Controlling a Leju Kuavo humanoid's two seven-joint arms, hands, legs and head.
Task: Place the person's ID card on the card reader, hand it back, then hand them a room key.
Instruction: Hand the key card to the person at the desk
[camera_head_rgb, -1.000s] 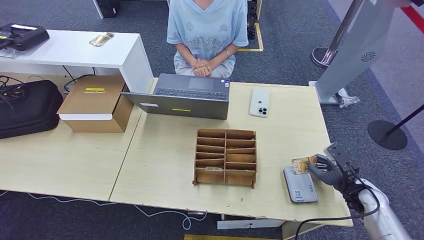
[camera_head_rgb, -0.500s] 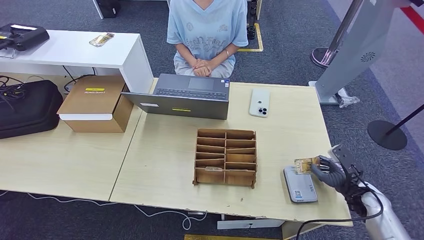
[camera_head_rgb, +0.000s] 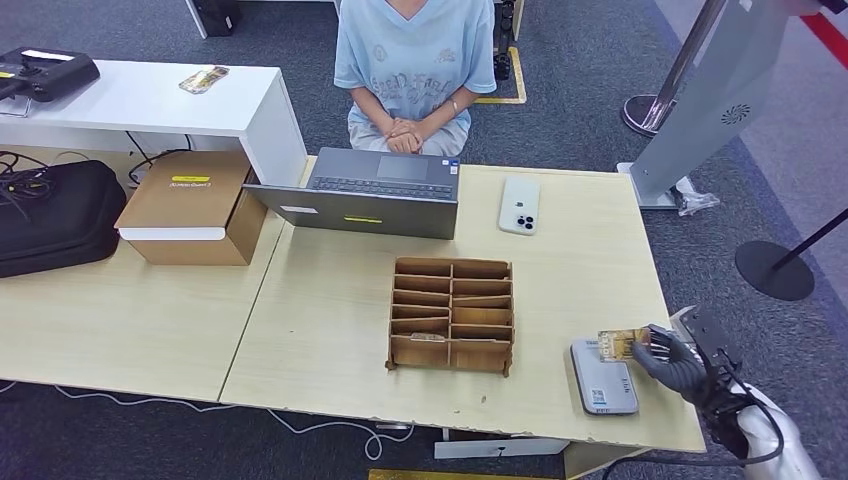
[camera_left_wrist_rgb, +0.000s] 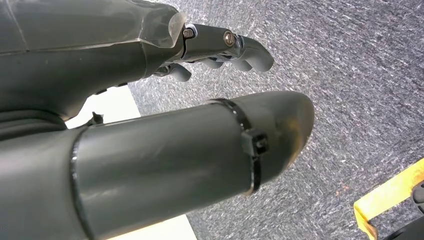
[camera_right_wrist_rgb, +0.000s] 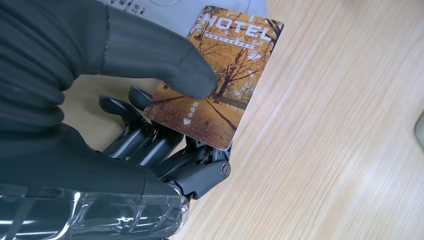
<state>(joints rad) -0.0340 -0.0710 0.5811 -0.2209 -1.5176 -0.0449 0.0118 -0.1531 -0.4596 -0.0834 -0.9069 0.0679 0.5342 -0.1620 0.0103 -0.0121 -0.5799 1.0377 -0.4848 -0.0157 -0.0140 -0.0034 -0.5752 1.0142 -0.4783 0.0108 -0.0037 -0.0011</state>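
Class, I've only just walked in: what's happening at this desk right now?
A robot's right hand pinches a card printed HOTEL between thumb and fingers, held at the near right corner of the desk, beside the grey card reader. A person sits across the desk with hands clasped. The left hand holds nothing.

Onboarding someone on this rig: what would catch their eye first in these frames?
First the right hand at the table's near right corner, pinching an autumn-print HOTEL card beside the grey card reader. Next the wooden slotted organizer mid-table. Then the person seated across, hands folded, behind an open laptop.
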